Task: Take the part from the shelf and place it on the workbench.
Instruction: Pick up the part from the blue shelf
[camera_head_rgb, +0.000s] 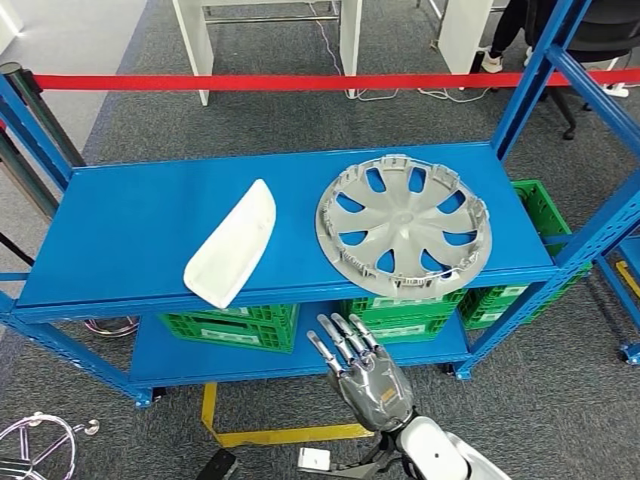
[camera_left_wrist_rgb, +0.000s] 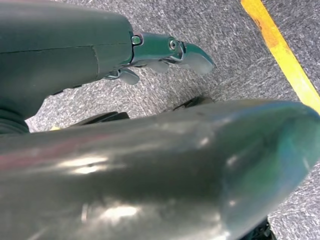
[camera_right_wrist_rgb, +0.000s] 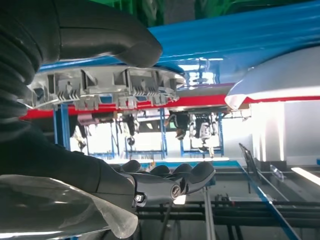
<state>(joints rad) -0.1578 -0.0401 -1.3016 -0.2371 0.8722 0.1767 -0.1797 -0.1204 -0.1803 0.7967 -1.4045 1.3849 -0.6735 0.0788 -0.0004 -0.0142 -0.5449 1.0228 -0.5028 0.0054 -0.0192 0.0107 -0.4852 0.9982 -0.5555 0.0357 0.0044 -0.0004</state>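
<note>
**Reaching for the part on the shelf**

The right robot hand (camera_head_rgb: 367, 375) hangs just near of the blue shelf (camera_head_rgb: 136, 215), fingers stretched apart, holding nothing. The grey wheel cover (camera_head_rgb: 404, 225) lies flat on the shelf's right side, the white part (camera_head_rgb: 232, 245) to its left. The left robot hand (camera_left_wrist_rgb: 166, 52) hangs over the floor, empty. Judged next: rise and reach far enough to grip a rim.

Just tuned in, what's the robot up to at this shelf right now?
The right hand is raised with fingers spread in front of the blue shelf, just below the grey hubcap, holding nothing. A white cover lies beside the hubcap, untouched. The left hand hangs over the carpet.
</note>
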